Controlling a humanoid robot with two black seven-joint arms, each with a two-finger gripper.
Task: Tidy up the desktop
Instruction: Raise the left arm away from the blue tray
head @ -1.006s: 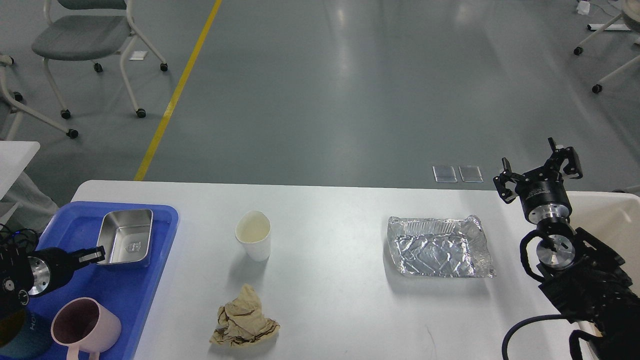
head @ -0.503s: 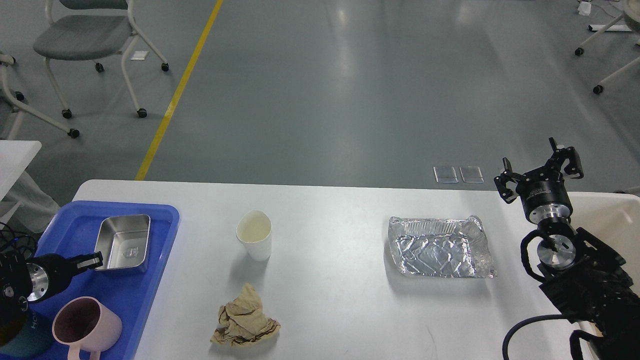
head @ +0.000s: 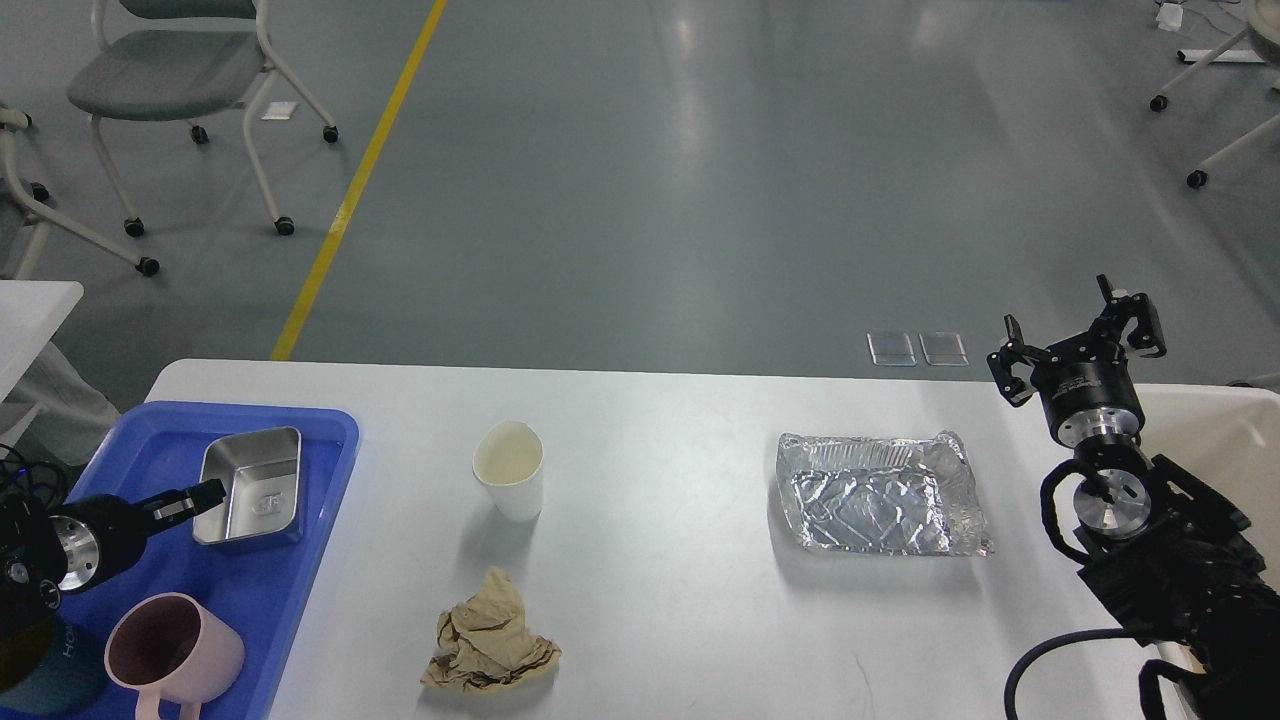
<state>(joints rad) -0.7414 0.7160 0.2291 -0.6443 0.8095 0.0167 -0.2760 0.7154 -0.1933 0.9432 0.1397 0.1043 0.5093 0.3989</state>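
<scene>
The white desktop (head: 660, 440) carries a white paper cup (head: 508, 470), a crumpled brown paper wad (head: 488, 635) and a crushed foil tray (head: 880, 493). On the left, a blue tray (head: 270, 590) holds a small steel box (head: 255, 490), which sits tilted. My left gripper (head: 188, 502) is at the box's left rim with its fingers open, not holding it. My right gripper (head: 1080, 340) hovers open over the far right edge of the desktop, right of the foil tray and touching nothing.
A pink mug (head: 170, 650) and a dark teal cup (head: 40, 670) stand on the blue tray's near end. A cream bin (head: 1225, 440) sits behind my right arm. Wheeled chairs (head: 160, 70) stand on the floor at the back left.
The steel box has shifted slightly and now sits tilted, with my left gripper at its left rim. The right arm has not moved.
</scene>
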